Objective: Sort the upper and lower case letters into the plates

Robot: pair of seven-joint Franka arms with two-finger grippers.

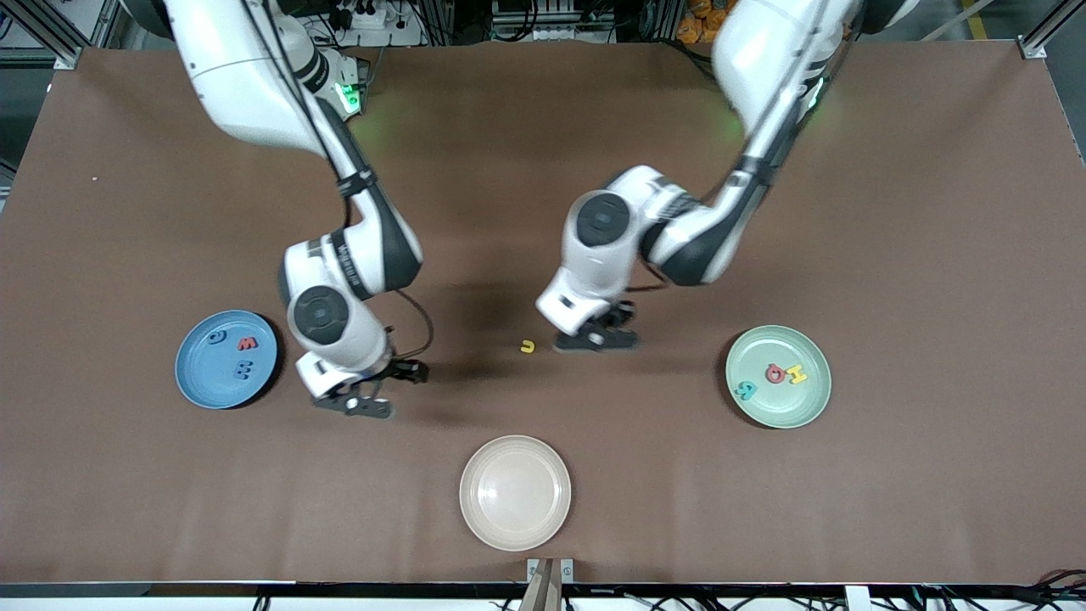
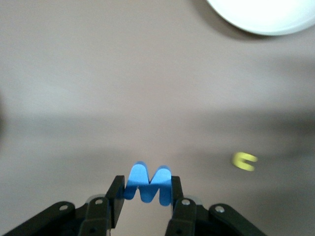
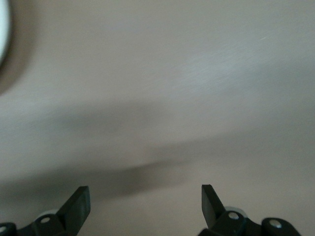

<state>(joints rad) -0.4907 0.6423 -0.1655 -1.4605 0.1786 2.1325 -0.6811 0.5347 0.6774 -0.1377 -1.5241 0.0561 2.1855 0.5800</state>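
Observation:
My left gripper is well above the middle of the table, beside a yellow letter. In the left wrist view my left gripper is shut on a blue letter M, with the yellow letter lying apart from it. The blue plate at the right arm's end holds a teal, a red and a blue letter. The pale green plate at the left arm's end holds a red, a yellow and a teal letter. My right gripper is open and empty over bare table beside the blue plate, as the right wrist view shows.
A cream-beige plate with nothing in it lies near the table's front edge, nearer the camera than both grippers; its rim shows in the left wrist view. A pale plate edge shows in the right wrist view. The brown table carries nothing else.

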